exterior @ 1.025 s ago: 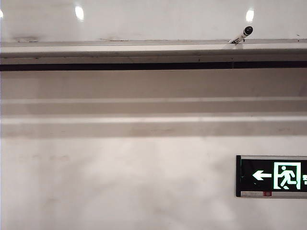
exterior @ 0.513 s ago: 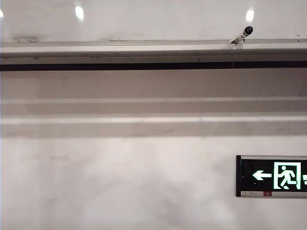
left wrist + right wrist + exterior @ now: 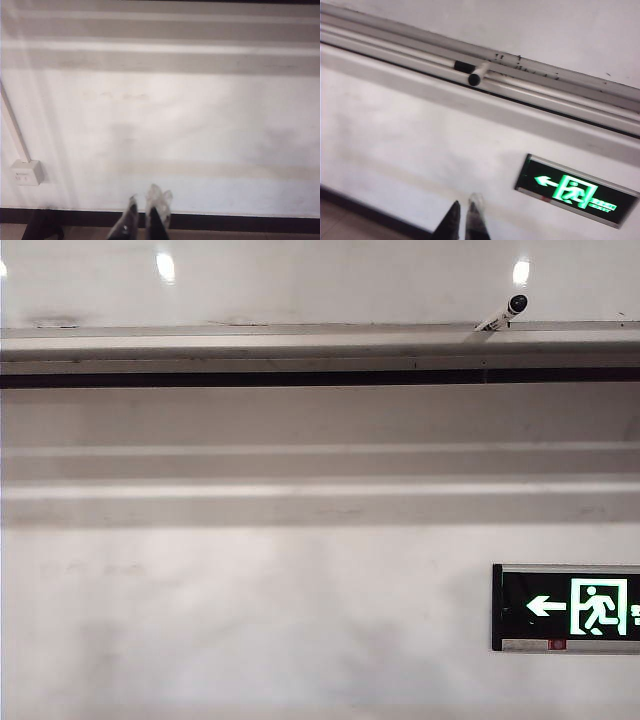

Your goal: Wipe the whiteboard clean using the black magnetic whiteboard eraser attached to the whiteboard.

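the whiteboard (image 3: 560, 30) lies well apart from the clenched right claw (image 3: 465, 220) and clenched left claw (image 3: 145, 220).

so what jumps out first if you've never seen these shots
The lit green exit sign low on the wall at the right. Above it, a marker lies on the grey ledge under the whiteboard. Both the left gripper and right gripper are shut, holding nothing.

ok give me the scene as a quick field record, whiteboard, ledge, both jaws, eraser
whiteboard: glossy, reflects ceiling lights, top of exterior view
ledge: grey, runs below the board
marker: rests on the ledge, right side
eraser: not visible in any view
exit sign: lit, on the wall below
left gripper: jaws shut, empty, facing the wall
right gripper: jaws shut, empty, near the exit sign
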Motion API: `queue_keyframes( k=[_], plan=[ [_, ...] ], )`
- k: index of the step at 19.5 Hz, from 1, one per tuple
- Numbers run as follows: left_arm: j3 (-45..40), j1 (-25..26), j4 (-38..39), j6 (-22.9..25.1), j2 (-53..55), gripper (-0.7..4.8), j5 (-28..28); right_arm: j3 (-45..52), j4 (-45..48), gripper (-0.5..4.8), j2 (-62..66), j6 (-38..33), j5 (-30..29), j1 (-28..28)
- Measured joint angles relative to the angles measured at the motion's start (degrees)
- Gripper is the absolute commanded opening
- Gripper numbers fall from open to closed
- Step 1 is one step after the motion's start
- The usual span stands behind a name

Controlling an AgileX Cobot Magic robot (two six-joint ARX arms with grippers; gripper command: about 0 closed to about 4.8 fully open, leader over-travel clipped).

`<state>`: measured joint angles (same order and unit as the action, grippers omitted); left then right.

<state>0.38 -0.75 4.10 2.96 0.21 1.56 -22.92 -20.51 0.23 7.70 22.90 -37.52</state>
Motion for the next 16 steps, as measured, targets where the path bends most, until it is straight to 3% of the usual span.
queue_keyframes(
  k=[3,6,8,10,16],
  plan=[
    [0.0,0.0,0.0,0.0,0.0,0.3,-0.02,6.43,7.98,0.27,0.0,-0.13,-0.17,8.9],
    [0.0,0.0,0.0,0.0,0.0,0.3,-0.02,14.16,14.01,0.27,-0.02,-2.45,-4.79,22.16],
    [0.0,0.0,0.0,0.0,0.0,0.3,-0.04,17.92,16.83,0.27,-0.02,-6.23,-8.72,27.82],
    [0.0,0.0,0.0,0.0,0.0,0.3,-0.07,20.09,19.21,0.27,-0.02,-7.48,-12.72,30.77],
    [0.0,0.0,0.0,0.0,0.02,0.3,-0.07,22.58,24.5,0.27,-0.04,-8.09,-13.7,31.63]
  ],
)
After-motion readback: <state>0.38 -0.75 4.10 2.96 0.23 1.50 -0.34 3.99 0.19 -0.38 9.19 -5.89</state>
